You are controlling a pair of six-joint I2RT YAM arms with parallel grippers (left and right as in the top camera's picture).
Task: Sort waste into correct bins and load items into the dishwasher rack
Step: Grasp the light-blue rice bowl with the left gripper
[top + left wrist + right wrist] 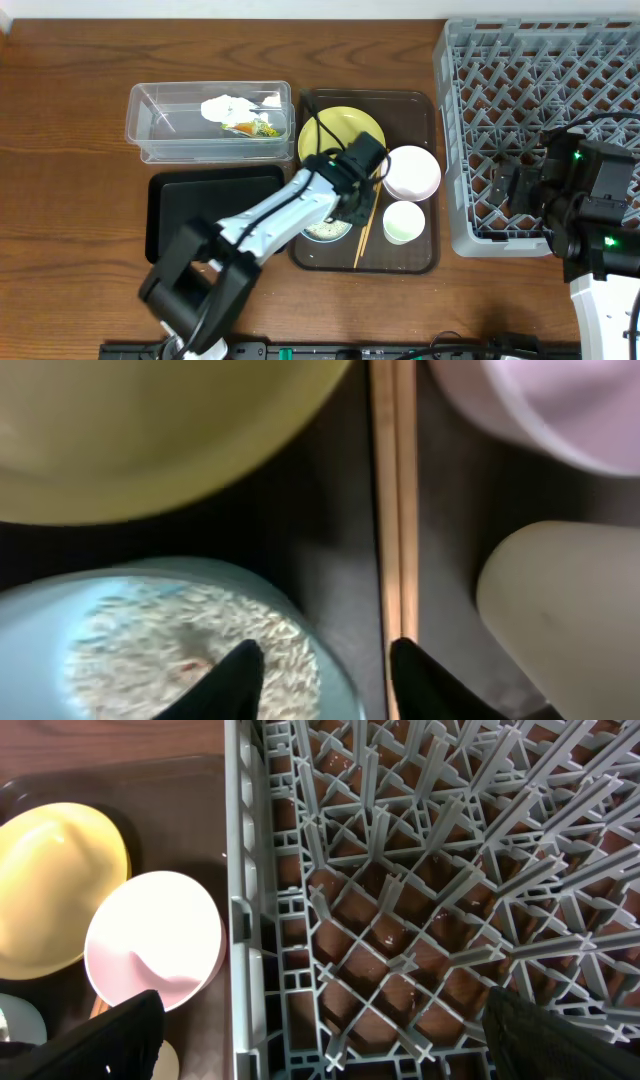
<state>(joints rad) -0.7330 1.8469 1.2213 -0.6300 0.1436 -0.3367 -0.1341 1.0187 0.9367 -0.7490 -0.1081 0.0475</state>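
Note:
My left gripper (350,205) (325,675) is open and straddles the rim of the light blue bowl (325,232) (40,630). One finger is over the rice scraps (150,645), the other beside the chopsticks (364,235) (393,490). The yellow plate (335,130) (130,430), pink bowl (412,172) (150,935) and white cup (404,222) (560,610) lie around it. The napkin (228,106) and wrapper (255,127) lie in the clear tub (150,130). The black tray (200,200) is bare. My right gripper (510,185) (330,1040) is open over the grid of the grey rack (560,80) (420,870).
The plate, bowls, cup and chopsticks all sit on a dark brown serving tray (420,105) between the bins and the rack. The rack holds nothing. The wooden table (70,200) extends to the left and along the front.

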